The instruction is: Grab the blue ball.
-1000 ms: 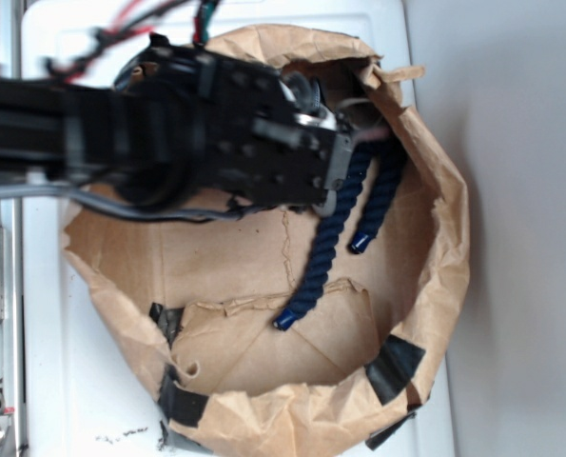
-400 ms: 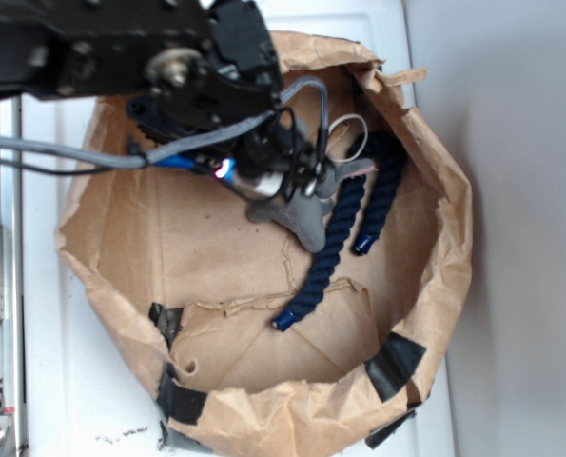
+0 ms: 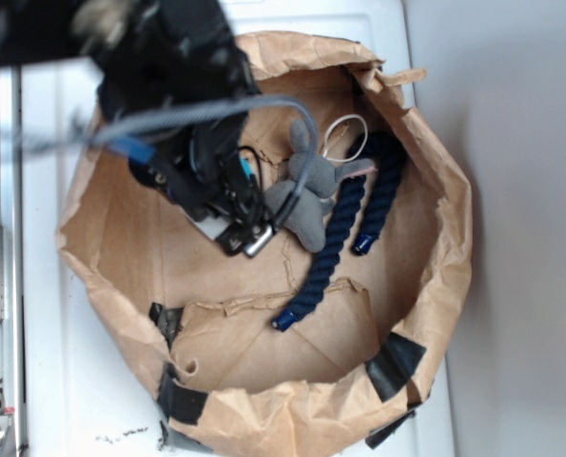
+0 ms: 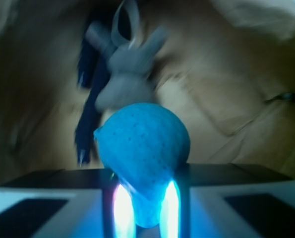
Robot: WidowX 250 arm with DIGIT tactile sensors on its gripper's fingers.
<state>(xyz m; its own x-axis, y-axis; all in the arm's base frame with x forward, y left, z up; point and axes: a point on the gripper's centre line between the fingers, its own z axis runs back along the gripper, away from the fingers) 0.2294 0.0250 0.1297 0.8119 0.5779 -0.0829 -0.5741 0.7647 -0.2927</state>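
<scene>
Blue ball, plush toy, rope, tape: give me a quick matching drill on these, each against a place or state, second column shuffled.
Column one:
1. blue ball
2. grey plush toy
3. dark navy rope
4. black tape

Column two:
A. stuck on the rim of the brown paper bag
B. lying on the bag floor, beside the rope
C. between the fingers of the gripper, seen in the wrist view
D. stretched in two strands across the bag floor

Pairs: 1-C, 2-B, 3-D, 4-A
</scene>
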